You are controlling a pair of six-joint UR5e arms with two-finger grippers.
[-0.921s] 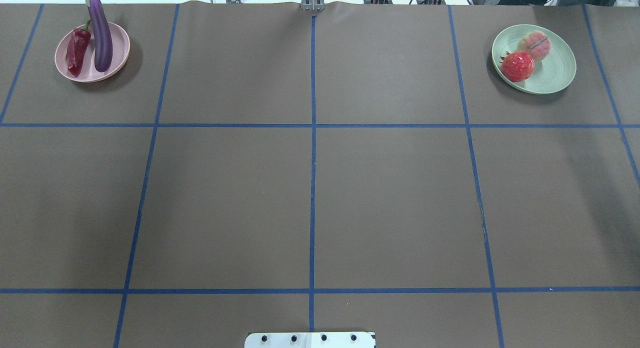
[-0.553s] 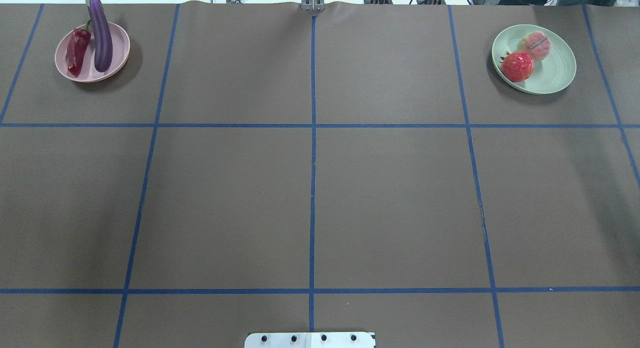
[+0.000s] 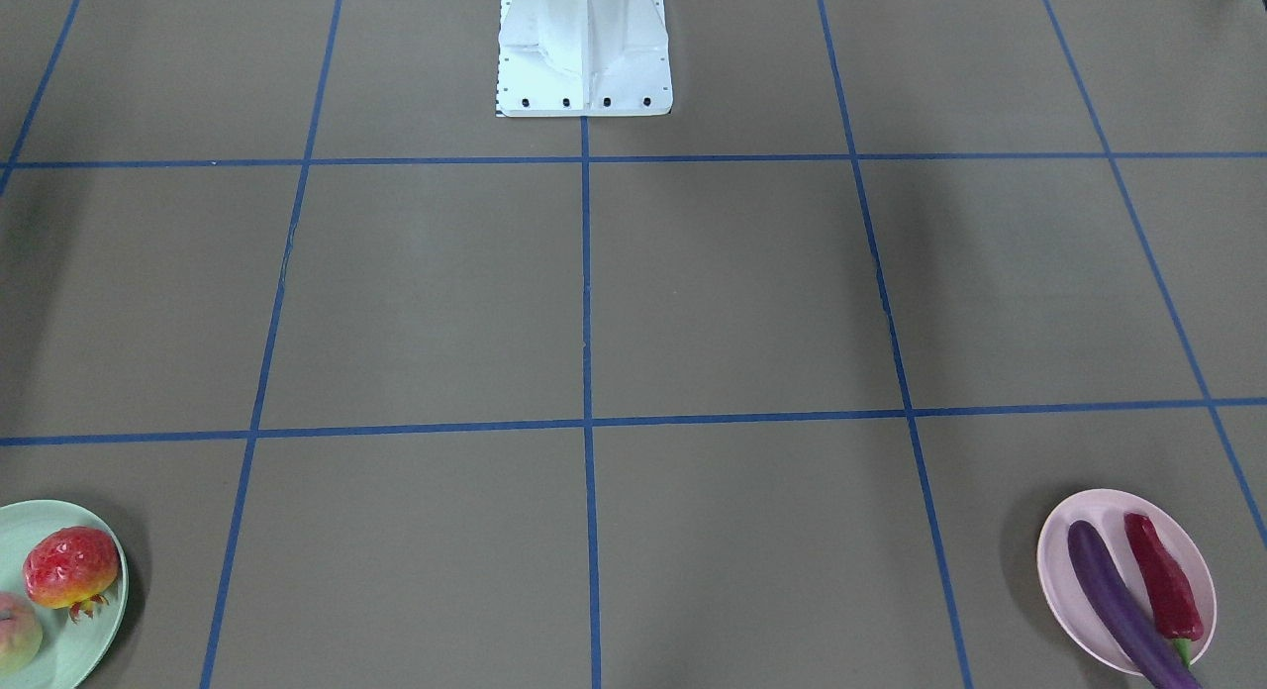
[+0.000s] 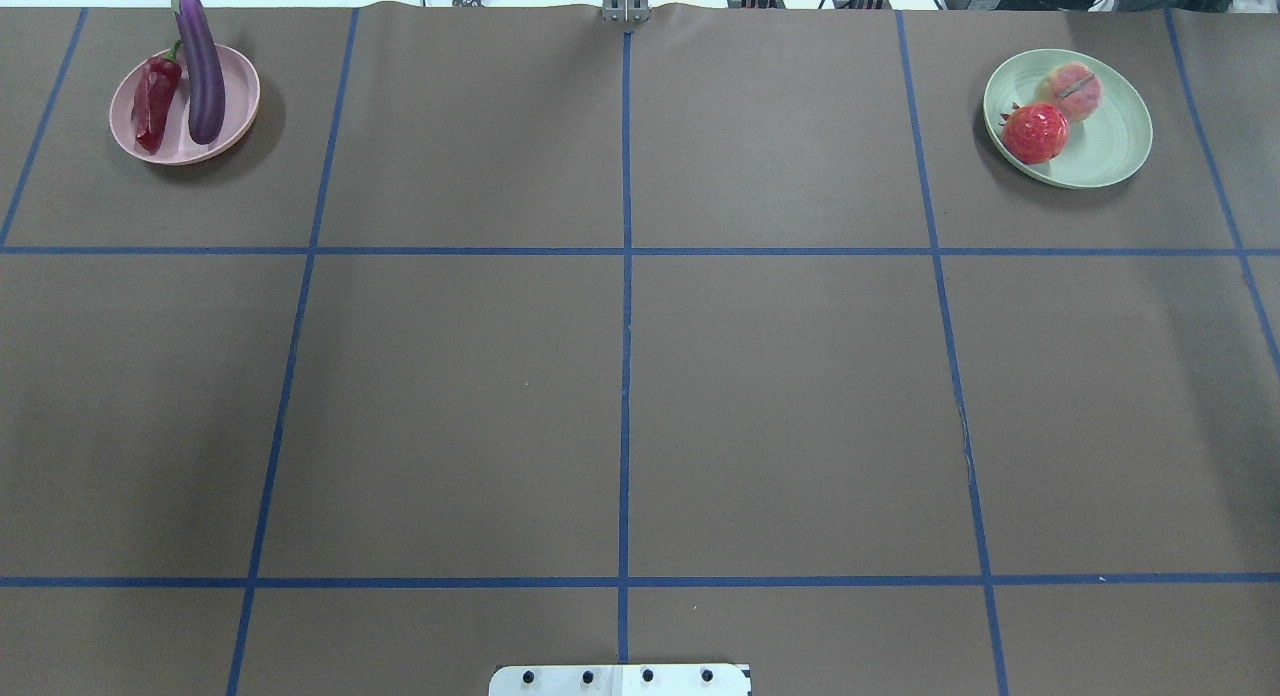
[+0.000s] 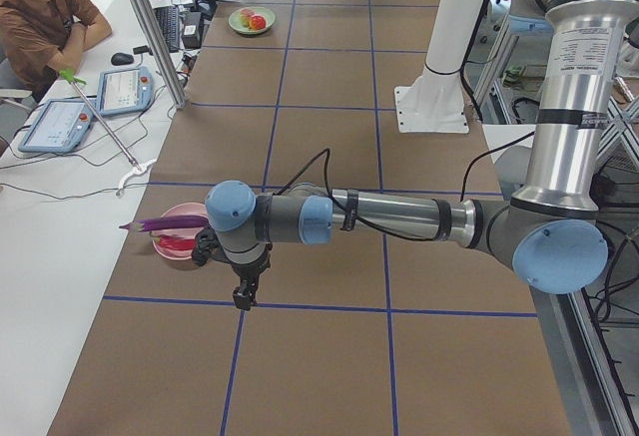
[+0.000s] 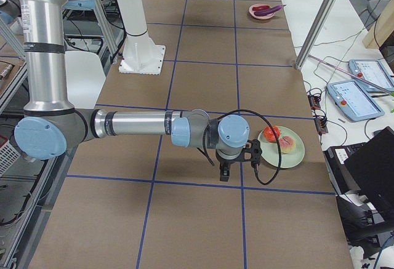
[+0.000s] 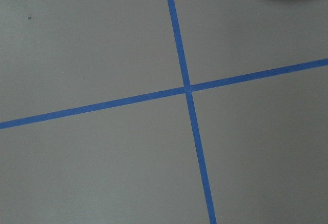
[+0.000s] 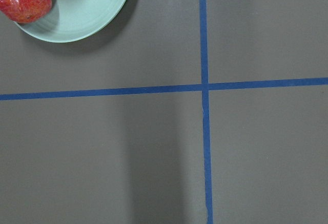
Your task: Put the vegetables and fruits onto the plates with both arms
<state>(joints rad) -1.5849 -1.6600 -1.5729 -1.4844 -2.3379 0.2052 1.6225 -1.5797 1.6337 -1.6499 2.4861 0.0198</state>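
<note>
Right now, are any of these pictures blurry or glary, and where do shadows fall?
Overhead exterior: sharp; the pink plate throws a soft shadow to its right, and the eggplant carries a glare stripe. Right wrist-mounted: the green plate casts a dark crescent beneath, with a faint shadow band down the mat. Left wrist-mounted: flat light, greyer tint, no glare.

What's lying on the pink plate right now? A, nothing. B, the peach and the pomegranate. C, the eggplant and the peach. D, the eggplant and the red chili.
D: the eggplant and the red chili lie side by side on the pink plate, while the peach and pomegranate sit on the green plate.
</note>
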